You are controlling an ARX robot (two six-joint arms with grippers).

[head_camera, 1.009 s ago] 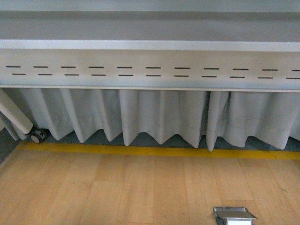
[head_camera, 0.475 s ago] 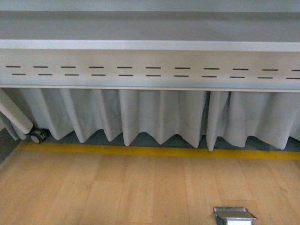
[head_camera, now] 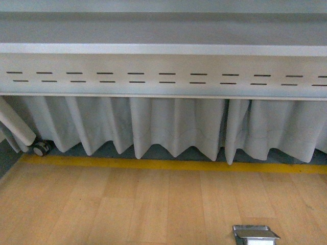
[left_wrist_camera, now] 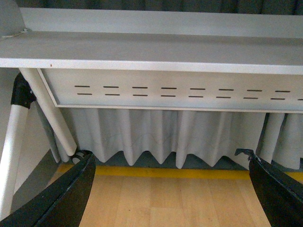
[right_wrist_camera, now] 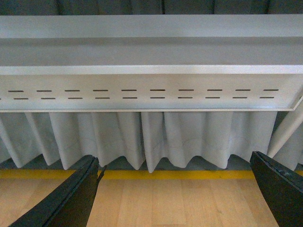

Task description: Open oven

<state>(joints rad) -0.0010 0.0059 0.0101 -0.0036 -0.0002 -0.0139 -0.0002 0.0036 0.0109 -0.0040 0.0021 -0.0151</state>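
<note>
No change is seen in the front view, and no oven is shown. The left end effector [left_wrist_camera: 170, 196] and right end effector [right_wrist_camera: 173, 191] are held open and empty; opening is judged unstarted.

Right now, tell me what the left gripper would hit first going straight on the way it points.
Probably the pleated white fabric curtain hanging under the grey metal slotted table panel. The open left gripper aims about there, with nothing nearer in view between its fingers. Depth is unclear.

front: level, facing slotted panel [head_camera: 163, 76] | 2 wrists: same panel, curtain [left_wrist_camera: 156, 137], yellow line [right_wrist_camera: 180, 174]
</note>
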